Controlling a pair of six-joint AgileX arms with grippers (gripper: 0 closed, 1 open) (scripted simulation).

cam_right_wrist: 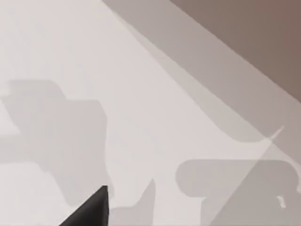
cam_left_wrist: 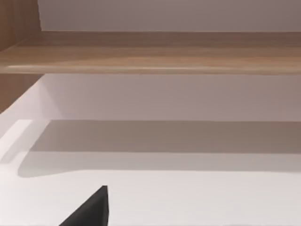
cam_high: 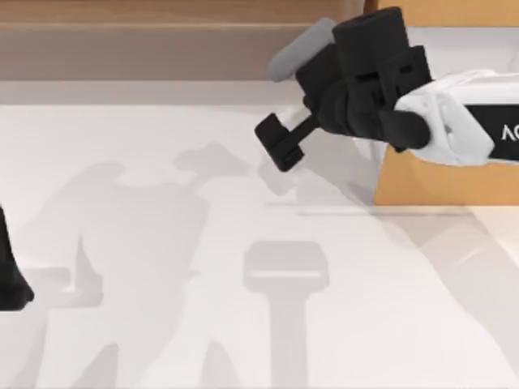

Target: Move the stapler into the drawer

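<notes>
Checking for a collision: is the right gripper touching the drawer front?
No. In the top view the right gripper lies left of the drawer, with pale table between, but the arm overlaps the drawer.

A rendered simulation bench rather than a real room: a plain white worktop (cam_high: 162,324), a long brown wooden shelf (cam_high: 130,40) along its far edge, flat shadows.

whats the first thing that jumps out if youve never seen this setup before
The right arm stretches in from the top view's right edge, and its black gripper hangs over the white table near the back, casting a broad shadow. Under that arm sits the orange-tan drawer, and a long brown shelf runs along the back. The left arm is parked at the left edge.
</notes>
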